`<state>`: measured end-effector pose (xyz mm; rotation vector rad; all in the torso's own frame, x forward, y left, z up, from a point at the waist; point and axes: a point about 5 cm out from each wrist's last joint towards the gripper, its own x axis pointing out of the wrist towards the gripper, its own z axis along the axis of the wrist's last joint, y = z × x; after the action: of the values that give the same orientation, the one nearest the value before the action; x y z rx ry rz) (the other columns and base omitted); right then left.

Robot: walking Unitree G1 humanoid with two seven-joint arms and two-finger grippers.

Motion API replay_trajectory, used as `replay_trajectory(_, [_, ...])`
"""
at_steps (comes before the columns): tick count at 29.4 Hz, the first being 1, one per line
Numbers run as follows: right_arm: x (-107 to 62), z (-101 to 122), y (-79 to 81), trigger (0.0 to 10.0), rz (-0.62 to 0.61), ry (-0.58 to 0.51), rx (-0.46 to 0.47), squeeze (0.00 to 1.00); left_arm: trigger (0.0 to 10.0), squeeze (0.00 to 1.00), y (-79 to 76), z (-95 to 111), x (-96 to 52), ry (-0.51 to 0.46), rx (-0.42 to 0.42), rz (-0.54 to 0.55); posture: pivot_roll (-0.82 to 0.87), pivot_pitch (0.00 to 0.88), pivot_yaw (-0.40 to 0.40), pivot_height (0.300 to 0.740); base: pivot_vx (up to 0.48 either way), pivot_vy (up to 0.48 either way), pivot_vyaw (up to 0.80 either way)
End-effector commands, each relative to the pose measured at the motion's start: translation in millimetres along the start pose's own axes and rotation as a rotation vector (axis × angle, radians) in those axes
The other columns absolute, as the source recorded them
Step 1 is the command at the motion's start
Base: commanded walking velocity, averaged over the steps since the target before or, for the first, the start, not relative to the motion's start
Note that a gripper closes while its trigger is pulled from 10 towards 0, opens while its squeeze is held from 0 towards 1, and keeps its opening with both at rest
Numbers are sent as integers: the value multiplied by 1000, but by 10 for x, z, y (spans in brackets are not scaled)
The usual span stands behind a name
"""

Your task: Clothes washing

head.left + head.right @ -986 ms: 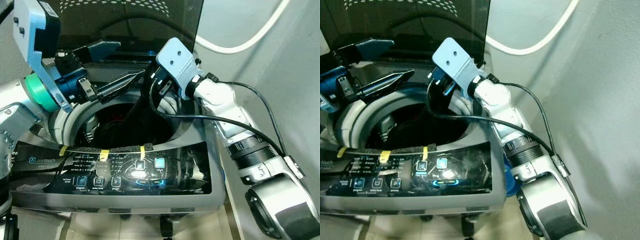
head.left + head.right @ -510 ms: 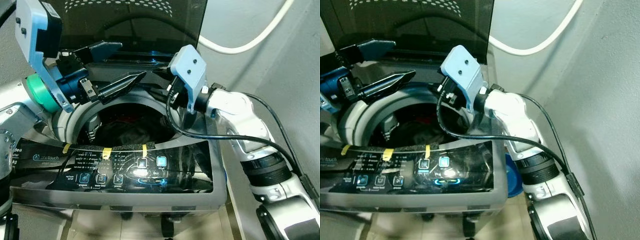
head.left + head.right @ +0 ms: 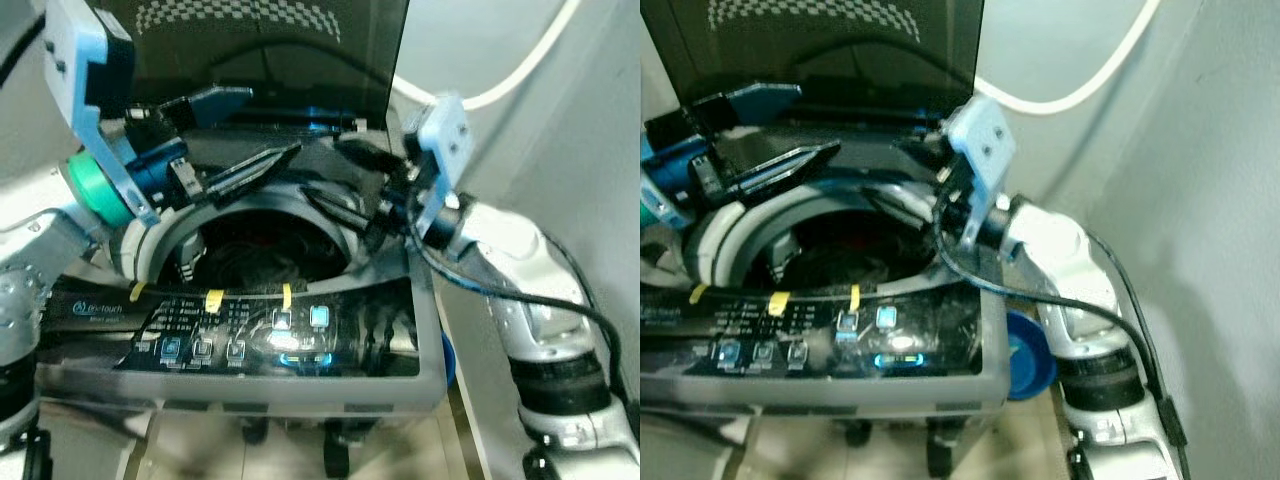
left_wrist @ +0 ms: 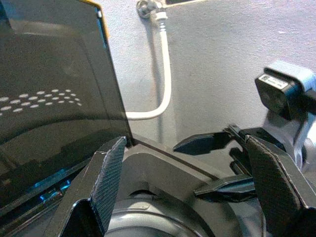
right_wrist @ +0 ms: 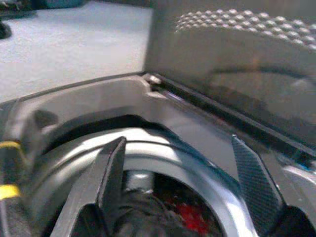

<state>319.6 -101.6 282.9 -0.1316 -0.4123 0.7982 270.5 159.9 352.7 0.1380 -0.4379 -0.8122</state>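
The top-loading washing machine (image 3: 400, 330) stands before me with its dark lid (image 3: 250, 60) raised. Dark clothes (image 3: 255, 265) with a bit of red (image 5: 182, 212) lie in the drum. My left gripper (image 3: 272, 122) hovers open over the drum's back left rim, with nothing between its fingers (image 4: 108, 177). My right gripper (image 3: 325, 170) is open and empty above the drum's right rim, pointing across the opening toward the left gripper. Its fingers (image 5: 111, 173) frame the drum and the clothes below.
A lit control panel (image 3: 280, 335) runs along the machine's front, with yellow tape marks above it. A white hose (image 3: 500, 90) curves along the grey wall behind. A blue round object (image 3: 1025, 355) lies on the floor to the right of the machine.
My right gripper has moved to the right at about the same height and turned somewhat. The left gripper has hardly moved. The camera shifted slightly.
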Motion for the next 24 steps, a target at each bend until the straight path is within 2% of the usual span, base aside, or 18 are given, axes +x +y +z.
replay_trajectory(1, [-106, -126, -113, 10000, -203, 4, 12, 0, 10000, 0, 47, -97, 11, 18, 31, 98, 108, 87, 38, 740, 0, 0, 0])
replay_trajectory(2, [-106, -126, -113, 10000, -203, 4, 12, 0, 10000, 0, 47, -97, 11, 18, 31, 98, 108, 87, 38, 740, 0, 0, 0])
replay_trajectory(3, [-149, -188, -148, 10000, -289, 9, 33, 0, 10000, 0, 74, -136, 22, 26, 40, 142, 108, 87, 38, 740, 0, 0, 0])
replay_trajectory(4, [-233, -259, -237, 10000, -465, 4, 54, 0, 10000, 0, 127, -235, 47, 47, 43, 224, 106, 70, 40, 740, 0, 0, 0])
replay_trajectory(5, [-233, -259, -237, 10000, -465, 4, 54, 0, 10000, 0, 127, -235, 47, 47, 43, 224, 106, 70, 40, 740, 0, 0, 0])
replay_trajectory(6, [-274, -286, -283, 10000, -554, -2, 51, 0, 10000, 0, 149, -289, 59, 58, 43, 261, 106, 70, 40, 740, 0, 0, 0])
replay_trajectory(7, [-274, -286, -283, 10000, -554, -2, 51, 0, 10000, 0, 149, -289, 59, 58, 43, 261, 106, 70, 40, 740, 0, 0, 0])
replay_trajectory(8, [-314, -272, -326, 10000, -644, -29, 23, 0, 10000, 0, 181, -367, 82, 70, 39, 321, 103, 61, 40, 740, 0, 0, 0])
replay_trajectory(9, [-314, -272, -326, 10000, -644, -29, 23, 0, 10000, 0, 181, -367, 82, 70, 39, 321, 103, 61, 40, 740, 0, 0, 0])
replay_trajectory(10, [-334, -217, -351, 10000, -700, -72, 0, 0, 10000, 0, 201, -448, 104, 92, 69, 377, 99, 54, 39, 740, 0, 0, 0])
replay_trajectory(12, [-334, -217, -351, 10000, -700, -72, 0, 0, 10000, 0, 201, -448, 104, 92, 69, 377, 99, 54, 39, 740, 0, 0, 0])
replay_trajectory(13, [-324, -122, -347, 10000, -712, -123, -28, 0, 10000, 0, 192, -522, 127, 111, 98, 411, 100, 48, 36, 740, 0, 0, 0])
replay_trajectory(14, [-324, -122, -347, 10000, -712, -123, -28, 0, 10000, 0, 192, -522, 127, 111, 98, 411, 100, 48, 36, 740, 0, 0, 0])
replay_trajectory(16, [-265, 121, -269, 10000, -675, -235, -110, 0, 10000, 0, 127, -669, 168, 139, 125, 462, 101, 43, 32, 740, 0, 0, 0])
replay_trajectory(24, [-236, 205, -232, 10000, -670, -274, -140, 0, 10000, 0, 52, -779, 174, 152, 107, 484, 100, 40, 27, 740, 0, 0, 0])
